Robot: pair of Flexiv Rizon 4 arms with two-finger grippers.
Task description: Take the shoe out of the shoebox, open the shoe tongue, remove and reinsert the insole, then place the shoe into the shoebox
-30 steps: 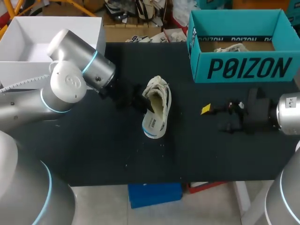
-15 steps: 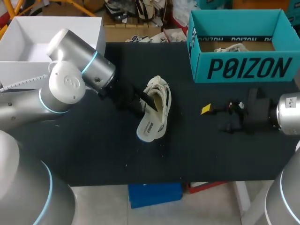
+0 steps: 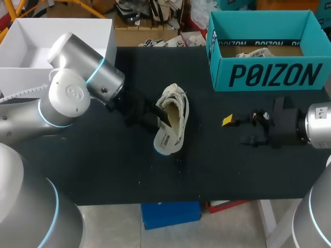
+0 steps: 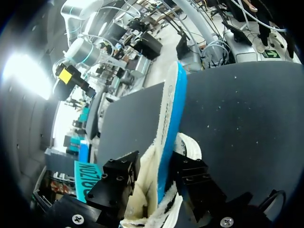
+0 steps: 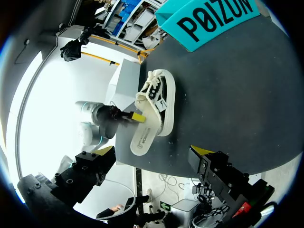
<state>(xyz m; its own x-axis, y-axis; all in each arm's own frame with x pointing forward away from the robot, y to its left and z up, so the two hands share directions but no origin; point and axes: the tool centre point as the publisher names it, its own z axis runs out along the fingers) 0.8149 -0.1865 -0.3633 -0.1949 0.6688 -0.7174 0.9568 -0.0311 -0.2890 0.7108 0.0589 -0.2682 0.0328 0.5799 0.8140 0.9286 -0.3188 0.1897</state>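
Note:
A cream shoe (image 3: 176, 106) lies on the black table (image 3: 103, 165), toe toward the far side. Its white insole (image 3: 164, 138), blue underneath, sticks out of the heel toward the front edge. My left gripper (image 3: 159, 114) is at the shoe's opening. In the left wrist view the insole (image 4: 168, 118) runs out ahead from between the two black fingers (image 4: 118, 173), which stand apart, so the left gripper (image 4: 154, 173) is open. My right gripper (image 3: 235, 130) is open and empty to the shoe's right. From the right wrist view the shoe (image 5: 156, 97) lies ahead of the right gripper (image 5: 152, 154).
The teal shoebox (image 3: 269, 75) stands open at the back right with another cream shoe inside. A white open box (image 3: 31, 51) sits at the back left behind my left arm. Bare table lies between the shoe and the front edge.
The left fingers have spread from shut. The insole's free end swung left, then came partly back. The left arm drew back slightly to the left. The right arm stayed still.

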